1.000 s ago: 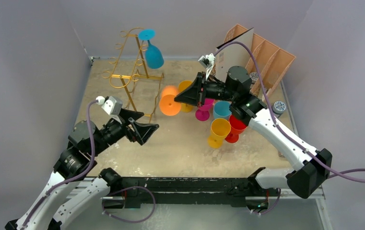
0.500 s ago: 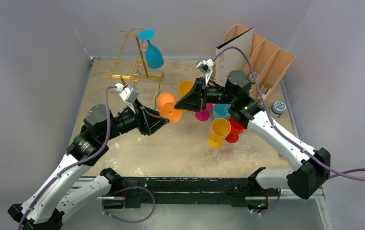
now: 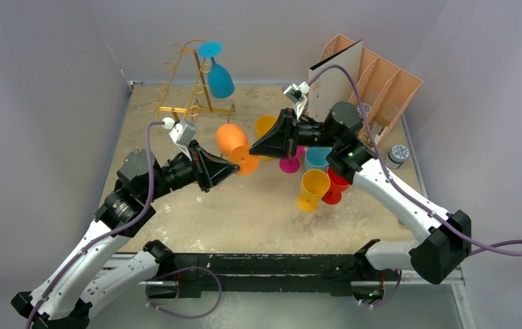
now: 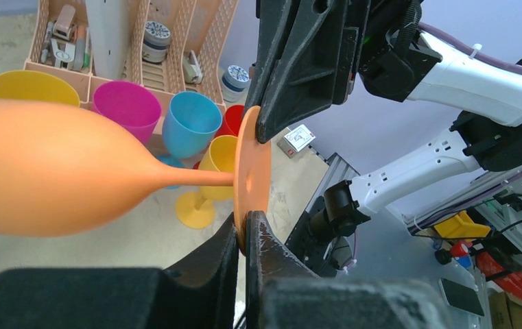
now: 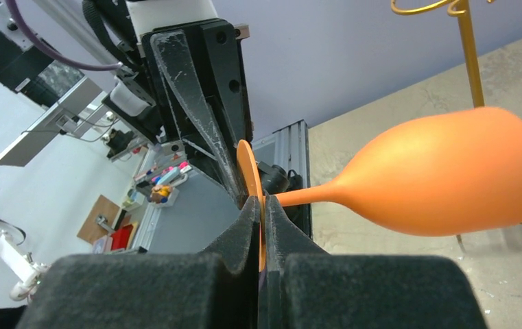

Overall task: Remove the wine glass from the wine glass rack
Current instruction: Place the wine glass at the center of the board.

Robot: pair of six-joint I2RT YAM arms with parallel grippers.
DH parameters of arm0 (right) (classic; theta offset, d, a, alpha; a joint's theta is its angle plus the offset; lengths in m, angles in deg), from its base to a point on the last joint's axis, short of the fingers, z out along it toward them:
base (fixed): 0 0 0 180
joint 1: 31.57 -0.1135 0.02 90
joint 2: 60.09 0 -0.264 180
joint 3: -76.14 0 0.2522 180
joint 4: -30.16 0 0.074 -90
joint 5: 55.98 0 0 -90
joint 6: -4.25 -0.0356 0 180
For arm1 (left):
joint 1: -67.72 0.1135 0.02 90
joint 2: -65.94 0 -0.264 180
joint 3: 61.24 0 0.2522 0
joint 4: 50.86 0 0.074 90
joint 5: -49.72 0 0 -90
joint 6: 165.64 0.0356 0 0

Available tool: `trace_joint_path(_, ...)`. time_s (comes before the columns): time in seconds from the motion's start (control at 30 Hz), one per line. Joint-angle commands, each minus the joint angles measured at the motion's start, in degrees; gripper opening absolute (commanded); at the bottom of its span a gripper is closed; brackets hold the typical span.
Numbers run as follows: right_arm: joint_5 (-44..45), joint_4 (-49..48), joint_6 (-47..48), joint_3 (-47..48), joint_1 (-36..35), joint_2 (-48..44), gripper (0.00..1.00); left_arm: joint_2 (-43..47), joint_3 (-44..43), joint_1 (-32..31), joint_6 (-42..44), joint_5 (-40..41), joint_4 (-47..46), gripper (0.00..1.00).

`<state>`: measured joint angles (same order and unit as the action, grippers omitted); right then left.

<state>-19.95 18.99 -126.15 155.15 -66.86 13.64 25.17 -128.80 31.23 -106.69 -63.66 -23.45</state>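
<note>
Held orange wine glass (image 3: 230, 140) sideways in mid-air, well off the gold wine glass rack (image 3: 188, 104), by its foot disc. Pinched that disc with right gripper (image 3: 253, 148) and with left gripper (image 3: 237, 166), spread wide and away from it a second before. Left one blue wine glass (image 3: 220, 79) hanging on the rack. Counted five standing glasses (image 3: 313, 185) behind, beside one peach organiser (image 3: 383, 79).
</note>
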Motion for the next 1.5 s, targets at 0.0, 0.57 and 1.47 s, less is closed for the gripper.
trace_joint_path(0.0,-2.7,-4.8,-2.1,0.1,0.0,-0.2,0.01,-0.2,0.1,0.1,-0.1,-3.0,-4.4,0.0)
trace_joint_path(0.57,-6.0,6.9,4.5,2.3,0.0,-2.3,0.11,-4.4,-1.0,0.1,2.0,-11.7,-5.1,0.0)
trace_joint_path(1.47,10.4,-2.8,7.9,-6.9,-1.4,-7.7,0.0,-10.2,3.8,0.1,-8.4,-11.2,-12.8,0.43)
